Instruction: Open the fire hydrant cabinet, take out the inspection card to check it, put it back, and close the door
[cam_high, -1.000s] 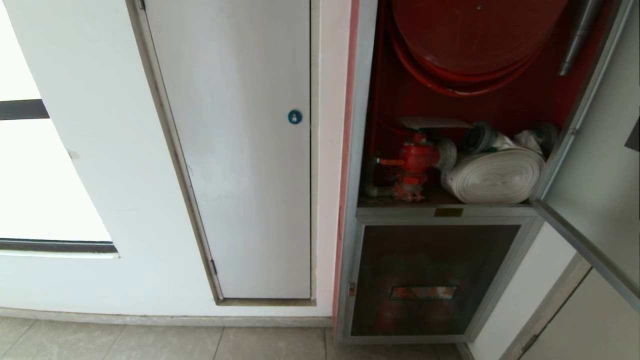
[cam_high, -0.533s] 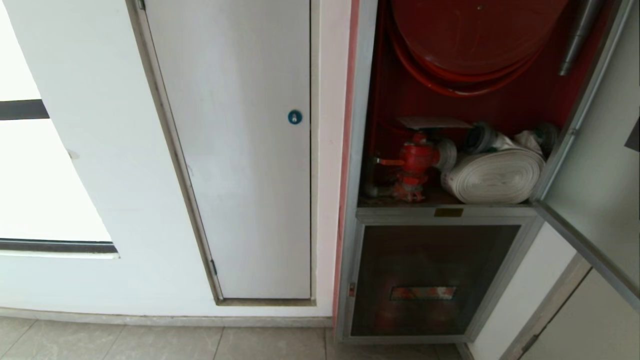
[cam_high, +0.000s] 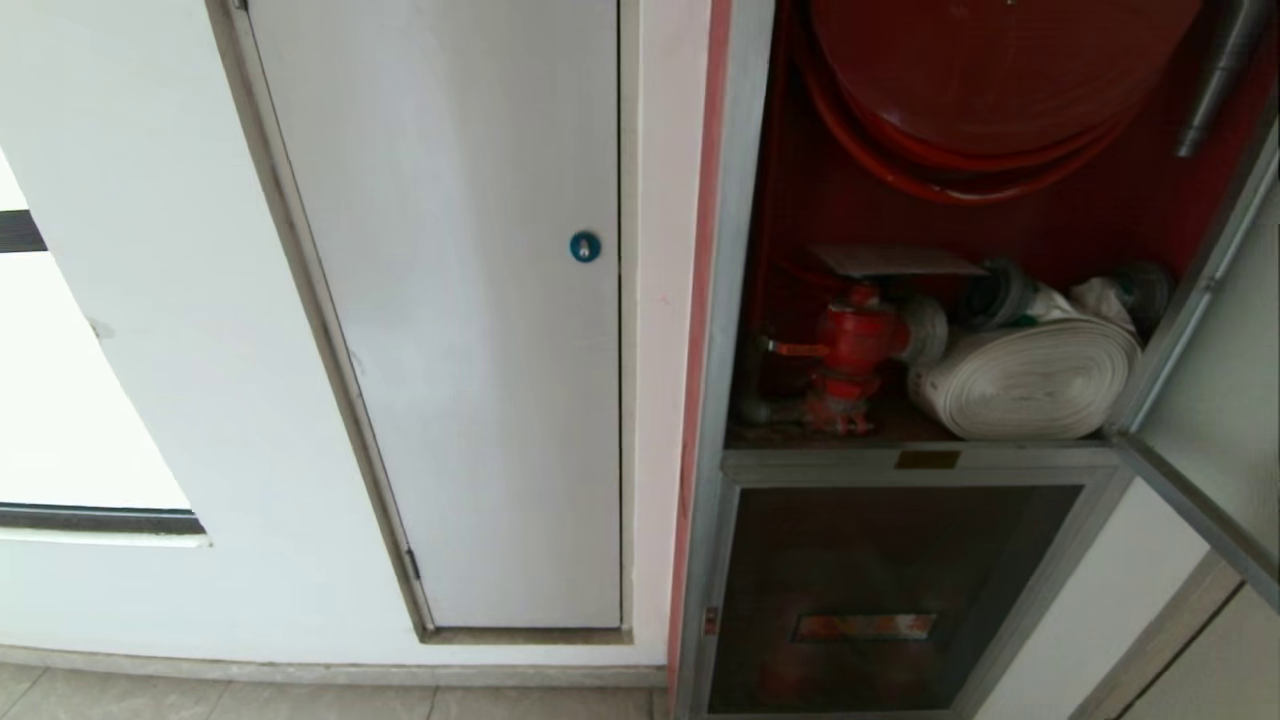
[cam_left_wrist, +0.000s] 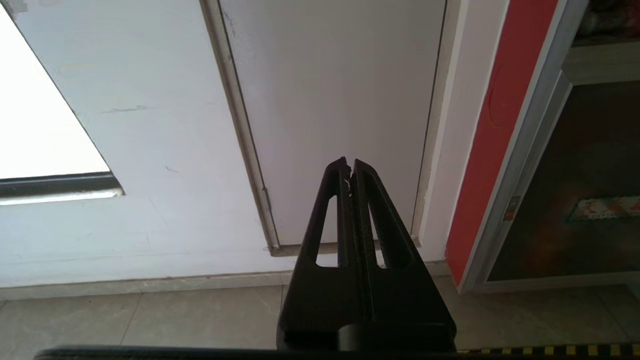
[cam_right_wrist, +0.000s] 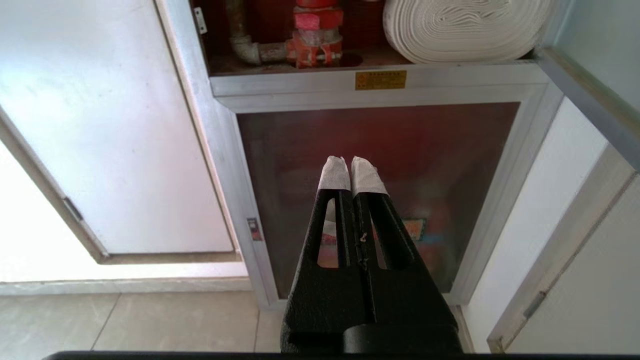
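The fire hydrant cabinet (cam_high: 735, 250) stands open, showing its red inside. Its door (cam_high: 1215, 400) is swung out to the right. The inspection card (cam_high: 893, 261) lies flat on top of the red valve (cam_high: 858, 340), beside the rolled white hose (cam_high: 1030, 380) and under the red hose reel (cam_high: 1000, 70). Neither arm appears in the head view. My right gripper (cam_right_wrist: 351, 160) is shut and empty, low in front of the lower dark glass pane (cam_right_wrist: 380, 135), below the valve (cam_right_wrist: 316, 30). My left gripper (cam_left_wrist: 350, 162) is shut and empty, facing the white panel (cam_left_wrist: 340, 100).
A plain white panel (cam_high: 450, 300) with a blue round lock (cam_high: 585, 246) fills the wall left of the cabinet. A small brass plate (cam_high: 927, 460) sits on the frame under the shelf. Tiled floor (cam_left_wrist: 150, 320) runs along the wall's foot.
The whole head view has shifted: the cabinet and panel now look a little nearer and lower, so the camera moved. The card, door and hose keep their places.
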